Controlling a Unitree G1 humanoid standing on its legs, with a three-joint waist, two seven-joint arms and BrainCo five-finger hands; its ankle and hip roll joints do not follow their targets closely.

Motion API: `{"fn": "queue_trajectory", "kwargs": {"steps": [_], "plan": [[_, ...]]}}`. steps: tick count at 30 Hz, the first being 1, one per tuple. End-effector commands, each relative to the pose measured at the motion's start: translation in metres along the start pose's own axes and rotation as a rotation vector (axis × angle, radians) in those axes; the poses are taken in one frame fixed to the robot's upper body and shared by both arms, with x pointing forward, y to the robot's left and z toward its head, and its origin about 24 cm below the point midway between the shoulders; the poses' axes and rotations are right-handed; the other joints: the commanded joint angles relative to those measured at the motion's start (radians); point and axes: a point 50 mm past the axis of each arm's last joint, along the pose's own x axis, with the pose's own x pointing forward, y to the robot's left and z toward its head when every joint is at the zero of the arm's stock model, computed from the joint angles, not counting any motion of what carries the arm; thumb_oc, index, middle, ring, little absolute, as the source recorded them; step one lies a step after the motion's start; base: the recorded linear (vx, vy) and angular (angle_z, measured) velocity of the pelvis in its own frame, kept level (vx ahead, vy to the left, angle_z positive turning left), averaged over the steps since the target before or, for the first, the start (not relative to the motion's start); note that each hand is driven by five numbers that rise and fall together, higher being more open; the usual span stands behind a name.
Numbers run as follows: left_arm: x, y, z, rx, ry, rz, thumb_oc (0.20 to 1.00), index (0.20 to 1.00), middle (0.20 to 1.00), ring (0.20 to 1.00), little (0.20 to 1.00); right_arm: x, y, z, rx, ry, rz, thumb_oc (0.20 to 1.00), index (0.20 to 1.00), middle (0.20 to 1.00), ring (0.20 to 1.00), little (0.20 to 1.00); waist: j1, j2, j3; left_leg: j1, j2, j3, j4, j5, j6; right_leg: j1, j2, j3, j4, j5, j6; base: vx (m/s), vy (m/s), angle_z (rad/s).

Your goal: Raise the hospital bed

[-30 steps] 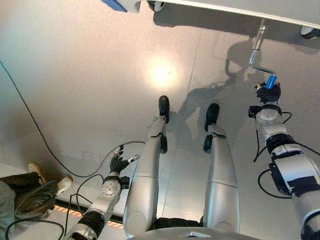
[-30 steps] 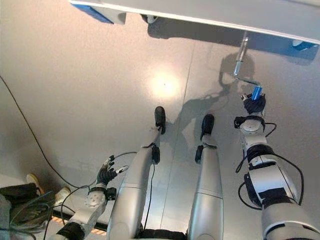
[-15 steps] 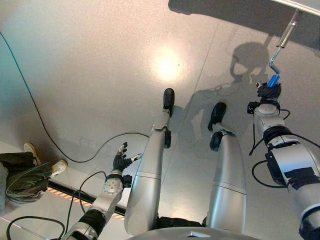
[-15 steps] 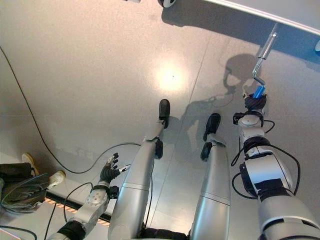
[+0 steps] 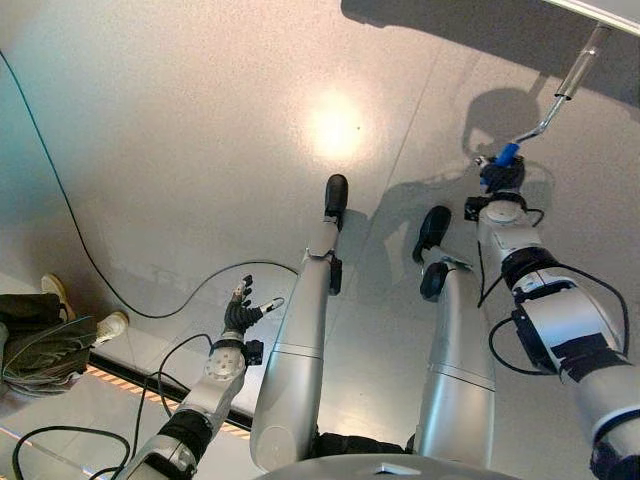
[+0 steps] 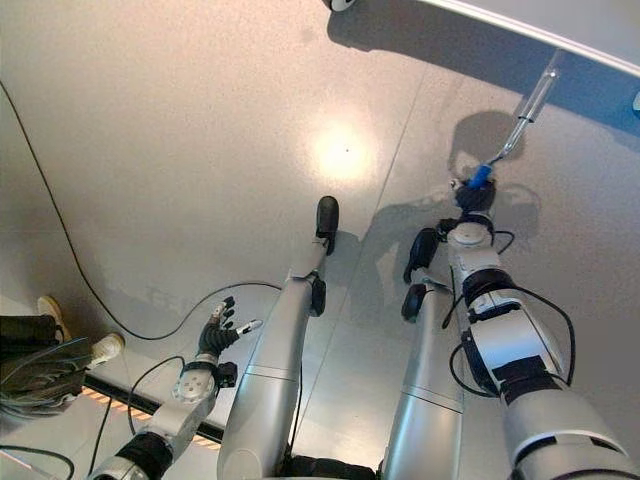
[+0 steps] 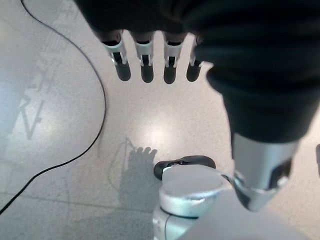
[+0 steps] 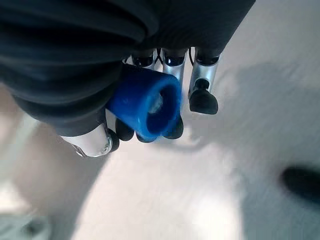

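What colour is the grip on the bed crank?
Blue; the crank grip shows best in the right wrist view, held in the right hand.

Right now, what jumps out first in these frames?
The right hand is curled round the blue crank handle, whose metal crank rod runs up under the bed edge at upper right. The left hand hangs open low on the left, above the black cable.

Grey floor (image 5: 180, 120), person's light shoes (image 5: 112, 326) at left edge, dark bundle (image 5: 40, 345) beside them
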Motion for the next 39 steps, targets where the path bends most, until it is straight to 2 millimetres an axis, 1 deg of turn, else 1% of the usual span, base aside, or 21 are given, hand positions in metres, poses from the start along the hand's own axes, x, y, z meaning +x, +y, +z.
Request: {"fn": "queue_trajectory", "kwargs": {"steps": [1, 2, 3, 4, 6, 7, 8, 12, 13, 16, 17, 22, 23, 24, 27, 28, 31, 32, 33, 38, 39], "plan": [[-0.004, 0.001, -0.013, -0.027, 0.062, 0.035, 1.000, 1.000, 1.000, 1.000, 1.000, -0.024, 0.064, 0.070, 0.044, -0.338, 0.267, 0.200, 0.200, 0.200, 0.200, 0.200, -0.003, 0.062, -0.017, 0.006, -0.021, 0.037, 0.076, -0.070, 0.001, 0.018, 0.000, 0.063, -0.102, 0.135, 0.104, 0.00, 0.010, -0.05], [-0.004, 0.002, -0.014, -0.026, 0.066, 0.040, 1.000, 1.000, 1.000, 1.000, 1.000, -0.028, 0.068, 0.072, 0.053, -0.352, 0.285, 0.200, 0.200, 0.200, 0.200, 0.200, -0.007, 0.057, -0.017, 0.012, -0.019, 0.038, 0.074, -0.070, 0.001, 0.024, 0.002, 0.063, -0.105, 0.137, 0.104, 0.00, 0.016, -0.08], [-0.004, 0.002, -0.014, -0.022, 0.065, 0.039, 1.000, 1.000, 1.000, 1.000, 1.000, -0.039, 0.079, 0.081, 0.055, -0.416, 0.346, 0.200, 0.200, 0.200, 0.200, 0.200, -0.016, 0.047, -0.017, 0.031, -0.018, 0.039, 0.063, -0.066, 0.000, 0.044, 0.006, 0.062, -0.125, 0.142, 0.105, 0.00, 0.017, -0.08], [-0.005, 0.002, -0.015, -0.022, 0.065, 0.039, 1.000, 1.000, 1.000, 1.000, 1.000, -0.039, 0.079, 0.081, 0.055, -0.416, 0.346, 0.200, 0.200, 0.200, 0.200, 0.200, -0.016, 0.046, -0.017, 0.032, -0.018, 0.039, 0.062, -0.066, 0.000, 0.045, 0.005, 0.062, -0.125, 0.143, 0.105, -0.01, 0.012, -0.08], [-0.004, 0.006, -0.015, -0.013, 0.066, 0.045, 1.000, 1.000, 1.000, 1.000, 1.000, -0.055, 0.088, 0.094, 0.090, -0.503, 0.406, 0.200, 0.200, 0.200, 0.200, 0.200, -0.028, 0.037, -0.017, 0.063, -0.013, 0.043, 0.033, -0.057, -0.003, 0.076, 0.009, 0.059, -0.161, 0.152, 0.107, -0.02, 0.019, -0.04], [-0.004, 0.006, -0.015, -0.013, 0.066, 0.045, 1.000, 1.000, 1.000, 1.000, 1.000, -0.055, 0.088, 0.094, 0.090, -0.502, 0.406, 0.200, 0.200, 0.200, 0.200, 0.200, -0.028, 0.037, -0.017, 0.064, -0.013, 0.043, 0.033, -0.057, -0.003, 0.076, 0.009, 0.059, -0.161, 0.152, 0.107, -0.02, 0.008, -0.05], [-0.006, 0.008, -0.018, -0.009, 0.074, 0.048, 1.000, 1.000, 1.000, 1.000, 1.000, -0.064, 0.089, 0.105, 0.126, -0.563, 0.437, 0.200, 0.200, 0.200, 0.200, 0.200, -0.033, 0.033, -0.017, 0.084, -0.011, 0.044, 0.015, -0.052, -0.004, 0.093, 0.010, 0.056, -0.180, 0.159, 0.109, -0.01, -0.006, -0.07], [-0.009, 0.009, -0.025, 0.002, 0.103, 0.051, 1.000, 1.000, 1.000, 1.000, 1.000, -0.071, 0.088, 0.110, 0.146, -0.603, 0.458, 0.200, 0.200, 0.200, 0.200, 0.200, -0.040, 0.028, -0.017, 0.106, -0.008, 0.046, 0.005, -0.051, -0.004, 0.109, 0.015, 0.059, -0.189, 0.163, 0.110, -0.01, 0.002, -0.10], [-0.010, 0.012, -0.031, 0.016, 0.130, 0.056, 1.000, 1.000, 1.000, 1.000, 1.000, -0.078, 0.089, 0.113, 0.166, -0.635, 0.492, 0.200, 0.200, 0.200, 0.200, 0.200, -0.046, 0.021, -0.017, 0.121, -0.005, 0.049, 0.002, -0.052, -0.004, 0.122, 0.016, 0.058, -0.195, 0.164, 0.110, -0.01, 0.004, -0.05], [-0.015, 0.014, -0.043, 0.050, 0.183, 0.057, 1.000, 1.000, 1.000, 1.000, 1.000, -0.094, 0.083, 0.109, 0.225, -0.671, 0.545, 0.200, 0.200, 0.200, 0.200, 0.200, -0.064, 0.006, -0.017, 0.192, -0.002, 0.055, -0.019, -0.056, 0.001, 0.190, 0.024, 0.062, -0.220, 0.166, 0.110, 0.00, 0.000, 0.00], [-0.015, 0.013, -0.043, 0.050, 0.183, 0.057, 1.000, 1.000, 1.000, 1.000, 1.000, -0.094, 0.083, 0.109, 0.225, -0.671, 0.545, 0.200, 0.200, 0.200, 0.200, 0.200, -0.064, 0.006, -0.017, 0.193, -0.002, 0.055, -0.019, -0.056, 0.001, 0.191, 0.024, 0.062, -0.220, 0.166, 0.110, -0.02, 0.008, -0.06], [-0.017, 0.015, -0.049, 0.064, 0.208, 0.058, 1.000, 1.000, 1.000, 1.000, 1.000, -0.101, 0.064, 0.098, 0.306, -0.669, 0.526, 0.200, 0.200, 0.200, 0.200, 0.200, -0.085, -0.006, -0.017, 0.294, 0.002, 0.062, -0.067, -0.052, 0.001, 0.287, 0.028, 0.064, -0.273, 0.177, 0.116, -0.01, 0.002, -0.10], [-0.018, 0.016, -0.050, 0.061, 0.209, 0.061, 1.000, 1.000, 1.000, 1.000, 1.000, -0.102, 0.056, 0.090, 0.328, -0.657, 0.507, 0.200, 0.200, 0.200, 0.200, 0.200, -0.092, -0.009, -0.017, 0.327, 0.003, 0.063, -0.085, -0.049, 0.000, 0.323, 0.025, 0.060, -0.299, 0.183, 0.119, -0.01, -0.012, -0.09], [-0.018, 0.016, -0.050, 0.061, 0.210, 0.060, 1.000, 1.000, 1.000, 1.000, 1.000, -0.102, 0.055, 0.089, 0.328, -0.656, 0.507, 0.200, 0.200, 0.200, 0.200, 0.200, -0.092, -0.009, -0.017, 0.329, 0.003, 0.063, -0.086, -0.048, 0.000, 0.325, 0.025, 0.060, -0.300, 0.183, 0.119, -0.01, -0.012, -0.07], [-0.020, 0.016, -0.052, 0.049, 0.216, 0.064, 1.000, 1.000, 1.000, 1.000, 1.000, -0.100, 0.032, 0.085, 0.362, -0.669, 0.421, 0.200, 0.200, 0.200, 0.200, 0.200, -0.106, -0.011, -0.017, 0.387, 0.008, 0.072, -0.121, -0.042, -0.001, 0.375, 0.032, 0.065, -0.337, 0.196, 0.122, 0.00, 0.013, -0.06], [-0.020, 0.016, -0.052, 0.049, 0.217, 0.064, 1.000, 1.000, 1.000, 1.000, 1.000, -0.100, 0.032, 0.085, 0.362, -0.668, 0.421, 0.200, 0.200, 0.200, 0.200, 0.200, -0.105, -0.011, -0.017, 0.387, 0.008, 0.072, -0.121, -0.042, -0.001, 0.376, 0.032, 0.065, -0.337, 0.196, 0.122, 0.00, 0.017, -0.15], [-0.023, 0.015, -0.057, 0.052, 0.237, 0.064, 1.000, 1.000, 1.000, 1.000, 1.000, -0.099, 0.018, 0.078, 0.389, -0.659, 0.370, 0.200, 0.200, 0.200, 0.200, 0.200, -0.117, -0.013, -0.017, 0.421, 0.010, 0.077, -0.141, -0.040, -0.002, 0.404, 0.035, 0.070, -0.360, 0.202, 0.124, 0.00, 0.003, -0.06], [-0.025, 0.015, -0.060, 0.051, 0.247, 0.066, 1.000, 1.000, 1.000, 1.000, 1.000, -0.099, 0.009, 0.076, 0.397, -0.664, 0.337, 0.200, 0.200, 0.200, 0.200, 0.200, -0.124, -0.015, -0.017, 0.437, 0.012, 0.082, -0.149, -0.040, -0.002, 0.416, 0.037, 0.074, -0.370, 0.207, 0.125, 0.00, -0.006, -0.03], [-0.025, 0.015, -0.060, 0.051, 0.247, 0.066, 1.000, 1.000, 1.000, 1.000, 1.000, -0.099, 0.009, 0.076, 0.397, -0.664, 0.336, 0.200, 0.200, 0.200, 0.200, 0.200, -0.124, -0.015, -0.017, 0.438, 0.012, 0.082, -0.150, -0.040, -0.002, 0.417, 0.037, 0.074, -0.371, 0.208, 0.125, 0.00, -0.001, -0.04], [-0.029, 0.016, -0.063, 0.033, 0.254, 0.071, 1.000, 1.000, 1.000, 1.000, 1.000, -0.094, -0.016, 0.067, 0.425, -0.646, 0.220, 0.200, 0.200, 0.200, 0.200, 0.200, -0.135, -0.014, -0.017, 0.475, 0.020, 0.096, -0.175, -0.036, -0.003, 0.446, 0.043, 0.087, -0.403, 0.218, 0.130, 0.00, -0.011, -0.09], [-0.029, 0.016, -0.064, 0.033, 0.254, 0.071, 1.000, 1.000, 1.000, 1.000, 1.000, -0.094, -0.016, 0.066, 0.425, -0.645, 0.220, 0.200, 0.200, 0.200, 0.200, 0.200, -0.135, -0.014, -0.017, 0.476, 0.020, 0.096, -0.176, -0.036, -0.003, 0.447, 0.043, 0.088, -0.403, 0.218, 0.130, 0.00, -0.018, -0.05]]}}
